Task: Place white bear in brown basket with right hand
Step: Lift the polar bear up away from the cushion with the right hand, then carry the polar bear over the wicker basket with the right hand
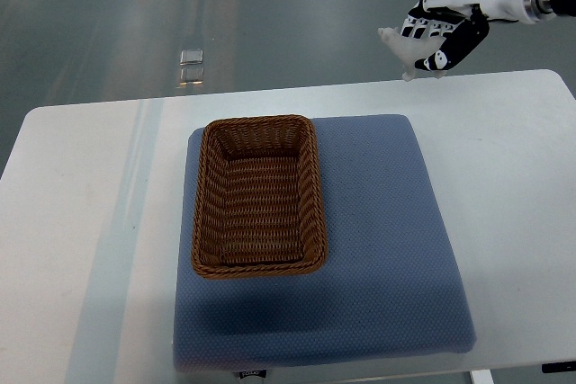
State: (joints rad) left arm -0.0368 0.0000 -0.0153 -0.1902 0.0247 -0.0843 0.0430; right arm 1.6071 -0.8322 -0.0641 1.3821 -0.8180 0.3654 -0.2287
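Right hand (435,40) hangs beyond the far edge of the white table (81,222), up-right of the brown basket (258,196), fingers closed on a small white bear. Basket sits on the blue mat (387,240), long axis near-to-far, mat surface exposed to its right.

light: even, bright | glare: streaks on floor (198,6) | shadows: soft | focus: sharp

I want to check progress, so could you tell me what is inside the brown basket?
The brown basket holds nothing visible: its woven floor shows bare, and the white bear is in the right hand. The blue mat beneath it is covered where the basket sits.
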